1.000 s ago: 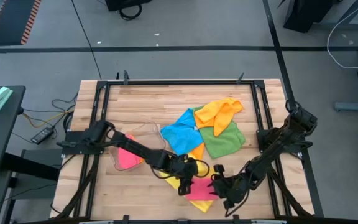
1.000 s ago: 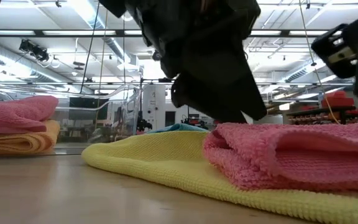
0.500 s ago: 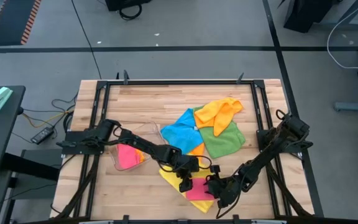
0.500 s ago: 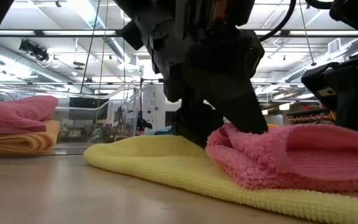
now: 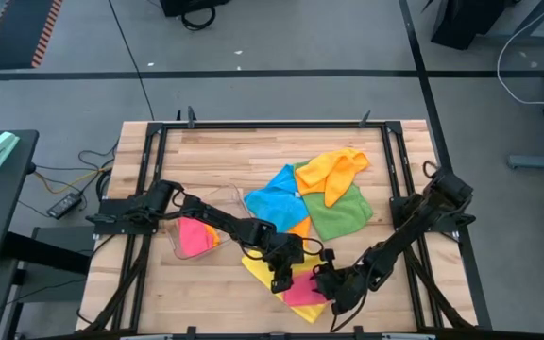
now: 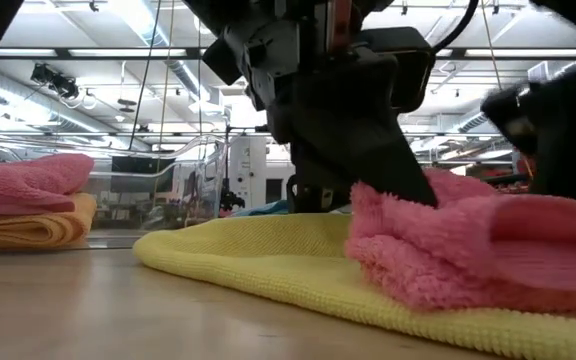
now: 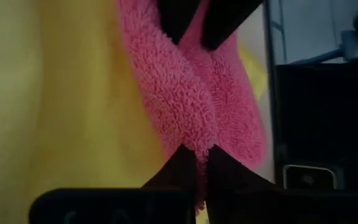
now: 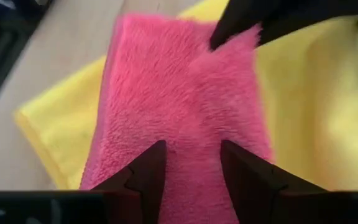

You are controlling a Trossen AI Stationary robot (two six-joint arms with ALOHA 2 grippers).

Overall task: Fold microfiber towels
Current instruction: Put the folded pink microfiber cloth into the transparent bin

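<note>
high: overhead, straight down | low: tabletop level | wrists: close | shared: pink towel [image 5: 302, 291]

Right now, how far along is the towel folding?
Done: a pink and an orange towel lie folded in the tray. In hand: left claw pinches the pink towel on the yellow towel; right claw open over it. Left: the loose pile.

The pink towel [image 7: 185, 99] is thick, fuzzy looped cloth, matt and rough. The yellow towel [image 6: 258, 260] beneath it is a finer, flatter-knit matt cloth. The tabletop [image 5: 244, 151] is pale, smooth planked wood within a dark metal frame [image 5: 272, 124].
</note>
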